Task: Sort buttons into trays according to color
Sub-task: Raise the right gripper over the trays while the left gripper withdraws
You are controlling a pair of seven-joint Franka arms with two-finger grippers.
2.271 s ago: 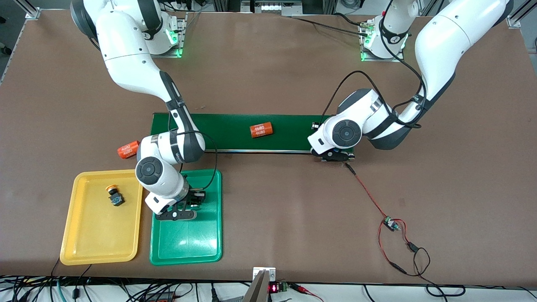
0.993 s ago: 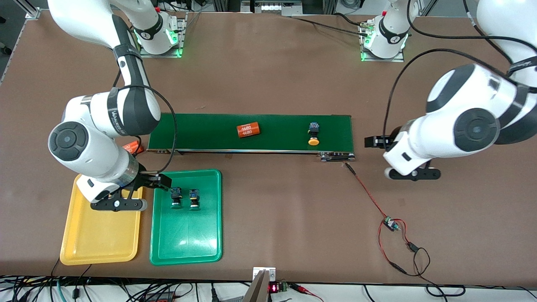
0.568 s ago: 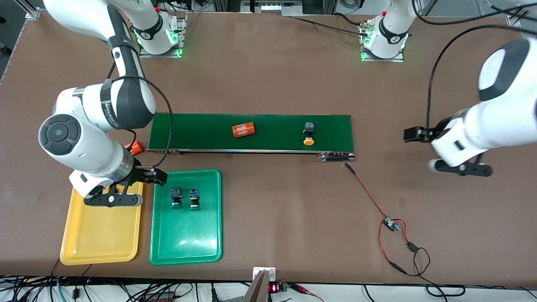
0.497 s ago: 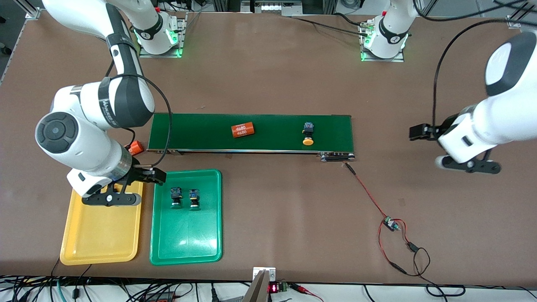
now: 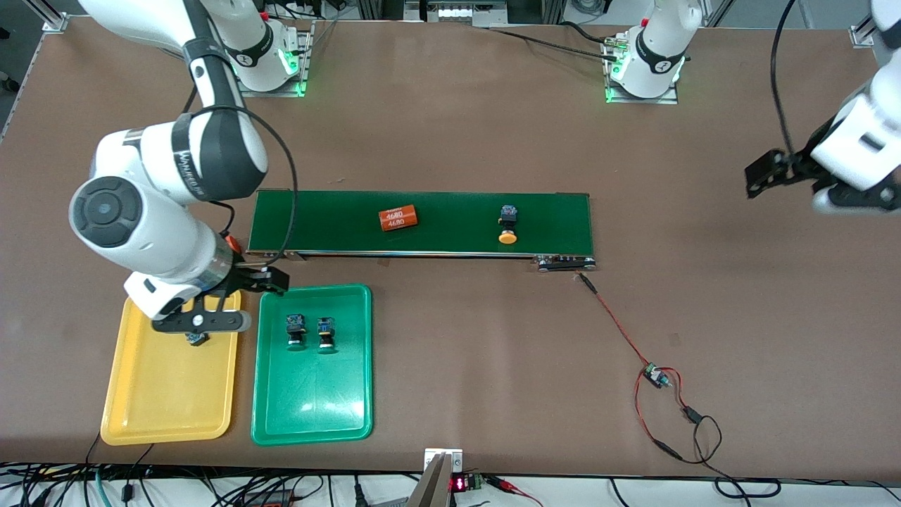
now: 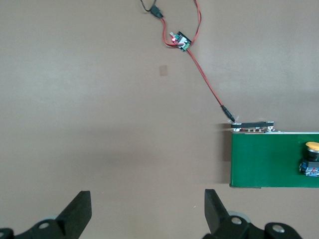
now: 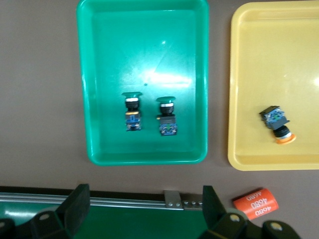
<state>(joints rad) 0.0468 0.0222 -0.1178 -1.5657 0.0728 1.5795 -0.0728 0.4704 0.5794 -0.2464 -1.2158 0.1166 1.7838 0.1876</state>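
Two green buttons (image 5: 295, 331) (image 5: 324, 332) lie side by side in the green tray (image 5: 313, 415); they also show in the right wrist view (image 7: 132, 110) (image 7: 167, 115). One yellow button (image 7: 278, 124) lies in the yellow tray (image 7: 269, 59), mostly hidden under the right arm in the front view. The other yellow button (image 5: 507, 225) lies on the conveyor belt (image 5: 457, 211); the left wrist view shows it too (image 6: 310, 159). My right gripper (image 5: 259, 280) (image 7: 144, 209) is open and empty, up over the belt's end by the trays. My left gripper (image 5: 771, 172) (image 6: 148, 214) is open and empty over bare table.
An orange "4680" cylinder (image 5: 398, 217) lies on the belt. Another (image 7: 255, 203) lies on the table beside the belt's end, near the yellow tray (image 5: 169, 394). A red wire with a small board (image 5: 658, 377) trails from the belt toward the left arm's end.
The right gripper left a second green button in the green tray, rose and moved toward the belt's end. The left arm drew back to its end. The belt carried cylinder and yellow button along.
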